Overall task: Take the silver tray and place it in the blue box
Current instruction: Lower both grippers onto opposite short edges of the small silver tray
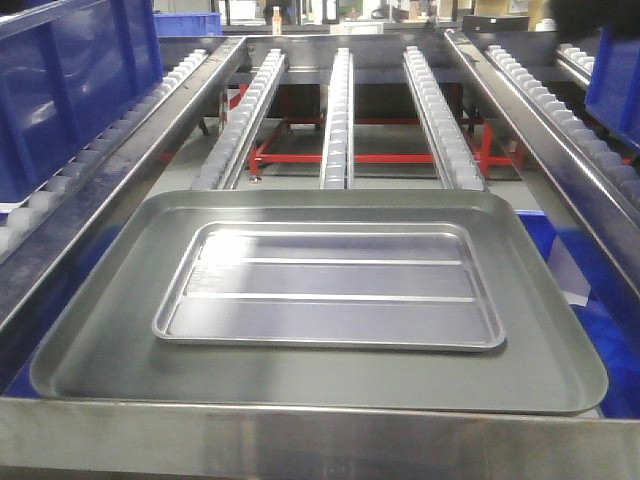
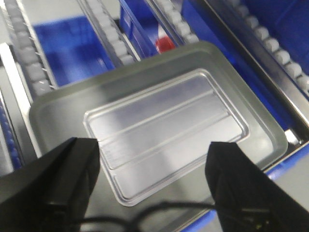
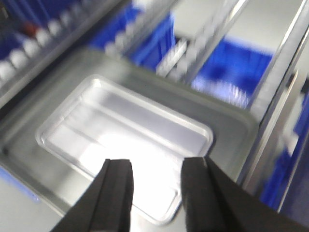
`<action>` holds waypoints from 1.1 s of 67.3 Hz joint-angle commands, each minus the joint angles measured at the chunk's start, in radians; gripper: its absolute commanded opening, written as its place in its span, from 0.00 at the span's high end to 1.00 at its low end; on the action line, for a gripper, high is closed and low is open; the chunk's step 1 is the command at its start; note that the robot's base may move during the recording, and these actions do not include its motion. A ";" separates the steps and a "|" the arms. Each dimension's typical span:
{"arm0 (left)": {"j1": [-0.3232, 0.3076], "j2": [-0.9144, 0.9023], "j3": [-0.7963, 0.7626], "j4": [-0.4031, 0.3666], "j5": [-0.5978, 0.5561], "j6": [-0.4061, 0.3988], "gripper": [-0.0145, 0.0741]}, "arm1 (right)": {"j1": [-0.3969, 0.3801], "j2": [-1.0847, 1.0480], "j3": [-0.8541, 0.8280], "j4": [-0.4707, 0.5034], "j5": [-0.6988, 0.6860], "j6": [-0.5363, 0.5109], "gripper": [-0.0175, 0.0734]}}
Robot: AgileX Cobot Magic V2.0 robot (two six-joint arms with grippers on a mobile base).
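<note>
The silver tray is shiny, with two raised lines, and lies flat inside a larger dull grey tray on the roller rack. A deep blue box with ribbed walls stands on the rollers at the far left. Neither gripper shows in the front view. My left gripper hovers open and wide above the near corner of the silver tray, holding nothing. Open as well, my right gripper hangs over the near end of the silver tray, apart from it.
Roller rails run away from the trays, over a red frame. A second blue crate stands at the far right. More blue bins sit below the rails. A metal bar crosses the front edge.
</note>
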 commanded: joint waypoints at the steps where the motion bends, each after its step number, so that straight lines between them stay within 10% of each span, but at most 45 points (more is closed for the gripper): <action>1: -0.006 0.065 -0.109 -0.016 0.015 -0.001 0.41 | 0.002 0.066 -0.106 0.001 0.022 -0.005 0.40; 12: 0.035 0.237 -0.283 0.011 0.210 -0.045 0.41 | 0.001 0.229 -0.264 0.001 0.257 0.023 0.40; 33: 0.037 0.500 -0.416 0.166 0.300 -0.388 0.41 | -0.019 0.538 -0.439 -0.046 0.388 0.278 0.40; 74: 0.037 0.707 -0.431 0.258 0.315 -0.508 0.41 | -0.108 0.696 -0.498 -0.070 0.364 0.371 0.40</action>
